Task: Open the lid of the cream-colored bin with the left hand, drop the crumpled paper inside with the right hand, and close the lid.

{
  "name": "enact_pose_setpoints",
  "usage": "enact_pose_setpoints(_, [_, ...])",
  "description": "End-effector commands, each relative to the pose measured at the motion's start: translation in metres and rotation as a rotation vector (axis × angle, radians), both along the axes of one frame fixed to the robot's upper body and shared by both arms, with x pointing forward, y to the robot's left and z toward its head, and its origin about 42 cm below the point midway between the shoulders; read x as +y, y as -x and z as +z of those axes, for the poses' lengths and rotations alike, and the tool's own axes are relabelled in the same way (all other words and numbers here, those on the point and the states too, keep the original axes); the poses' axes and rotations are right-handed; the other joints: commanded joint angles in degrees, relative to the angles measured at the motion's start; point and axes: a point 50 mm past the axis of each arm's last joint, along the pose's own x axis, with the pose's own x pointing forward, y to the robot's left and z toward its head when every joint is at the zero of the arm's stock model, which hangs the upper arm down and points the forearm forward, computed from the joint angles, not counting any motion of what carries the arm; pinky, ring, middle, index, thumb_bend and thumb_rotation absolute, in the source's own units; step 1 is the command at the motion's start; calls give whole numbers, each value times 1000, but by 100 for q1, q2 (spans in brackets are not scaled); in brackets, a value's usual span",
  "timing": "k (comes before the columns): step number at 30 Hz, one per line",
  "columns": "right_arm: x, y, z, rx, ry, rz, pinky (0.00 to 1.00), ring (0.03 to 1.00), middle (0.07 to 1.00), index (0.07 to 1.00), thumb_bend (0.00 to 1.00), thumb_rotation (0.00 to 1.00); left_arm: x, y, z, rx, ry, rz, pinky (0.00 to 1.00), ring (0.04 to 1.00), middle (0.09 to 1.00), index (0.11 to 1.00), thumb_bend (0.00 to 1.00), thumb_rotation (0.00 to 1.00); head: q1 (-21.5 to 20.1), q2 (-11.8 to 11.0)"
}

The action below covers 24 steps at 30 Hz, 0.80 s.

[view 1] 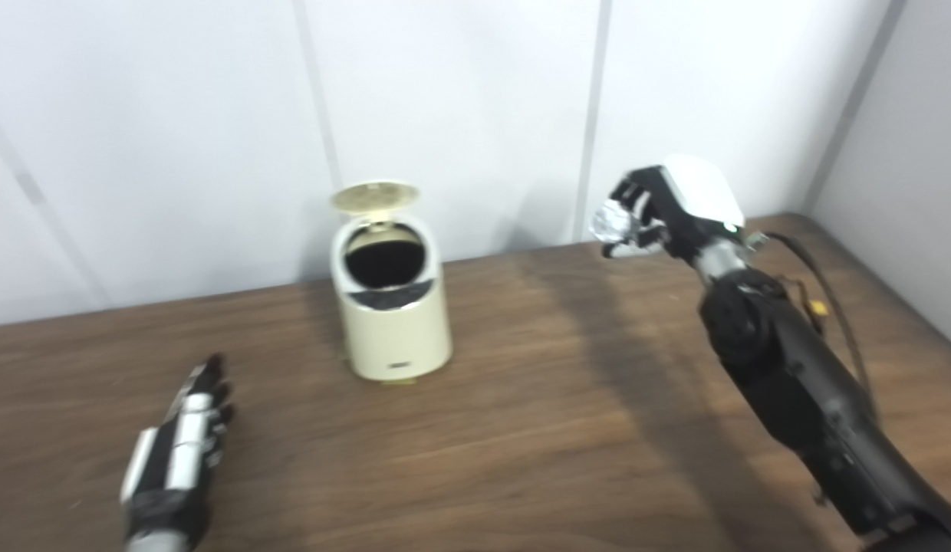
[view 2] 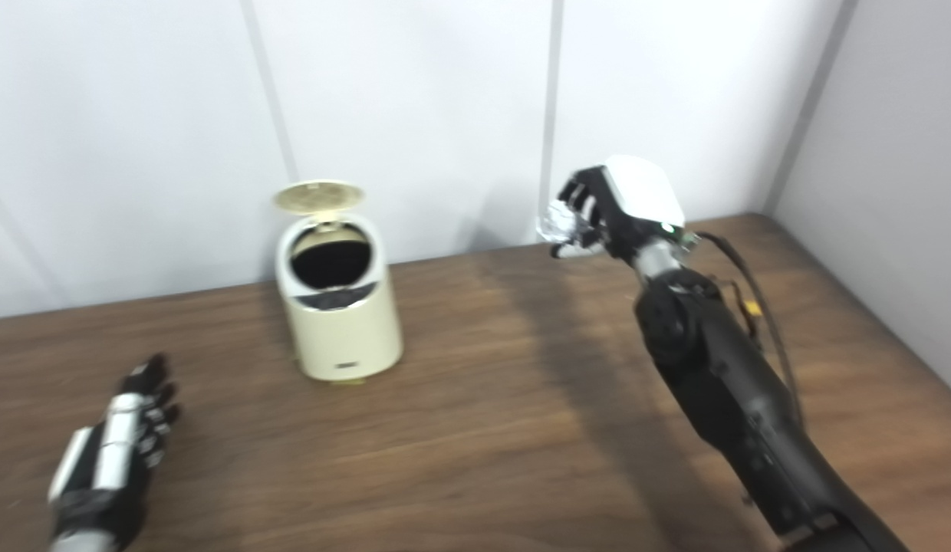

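Note:
The cream-colored bin [view 1: 393, 322] stands on the wooden table near the back wall, left of centre. Its round lid [view 1: 374, 196] is tipped up and open, and the inside looks dark. My right hand [view 1: 650, 208] is raised above the table to the right of the bin, shut on the crumpled paper [view 1: 610, 224], a pale shiny wad at its fingertips. My left hand [view 1: 185, 437] lies low over the table at the front left, fingers stretched out and apart, holding nothing. The same scene shows in the right eye view, with the bin [view 2: 339, 310] and the right hand [view 2: 598, 207].
The brown wooden table [view 1: 521, 399] runs to a white panelled wall [view 1: 460, 115] at the back and a grey wall at the right. A black cable [view 1: 821, 291] runs along my right forearm.

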Motion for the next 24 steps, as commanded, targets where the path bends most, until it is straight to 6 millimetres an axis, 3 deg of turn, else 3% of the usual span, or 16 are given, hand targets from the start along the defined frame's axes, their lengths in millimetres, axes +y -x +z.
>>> enact_pose_setpoints(1, [22, 3, 34, -104, 16, 53, 421, 389, 504, 502, 518, 0, -4, -6, 9, -66, -2, -8, 1000, 1000, 1000, 1000, 617, 825, 23, -5])
enact_pose_setpoints(5, [60, 15, 49, -146, -12, 152, 449, 384, 499, 505, 518, 0, -8, -4, 7, -62, -4, -15, 1000, 1000, 1000, 1000, 605, 829, 195, -70])
enact_pose_setpoints(8, [82, 20, 56, -176, 3, 207, 557, 389, 493, 508, 518, 0, -12, -3, 5, -56, -2, -16, 1000, 1000, 1000, 1000, 572, 839, 421, -119])
enact_pose_setpoints(11, [100, 20, 56, -203, -44, 271, 442, 377, 503, 513, 515, 0, -15, -1, 1, -44, -35, -11, 1000, 1000, 1000, 1000, 577, 856, 592, -167])
enact_pose_setpoints(13, [109, 18, 53, -205, -62, 292, 465, 377, 504, 516, 515, 0, -17, 0, -1, -38, -42, -12, 1000, 996, 998, 1000, 581, 861, 692, -190])
enact_pose_setpoints(17, [129, 14, 48, -228, -99, 327, 631, 376, 505, 524, 514, 0, -21, 0, -3, -37, -32, -26, 1000, 1000, 999, 1000, 578, 853, 779, -243])
enact_pose_setpoints(18, [134, 13, 47, -232, -108, 338, 628, 375, 506, 524, 514, 0, -21, 0, -3, -37, -31, -28, 1000, 1000, 1000, 1000, 579, 851, 802, -254])
enact_pose_setpoints(19, [136, 13, 46, -235, -113, 344, 514, 376, 508, 523, 514, 0, -21, 0, -3, -38, -31, -30, 1000, 1000, 1000, 1000, 571, 849, 808, -257])
enact_pose_setpoints(20, [141, 12, 45, -237, -120, 354, 470, 376, 508, 522, 514, 0, -21, 1, -3, -37, -37, -29, 1000, 1000, 1000, 1000, 566, 851, 848, -272])
enact_pose_setpoints(24, [154, 8, 44, -240, -141, 380, 524, 379, 504, 520, 515, 0, -23, 1, -5, -35, -56, -25, 1000, 998, 985, 1000, 568, 854, 878, -299])
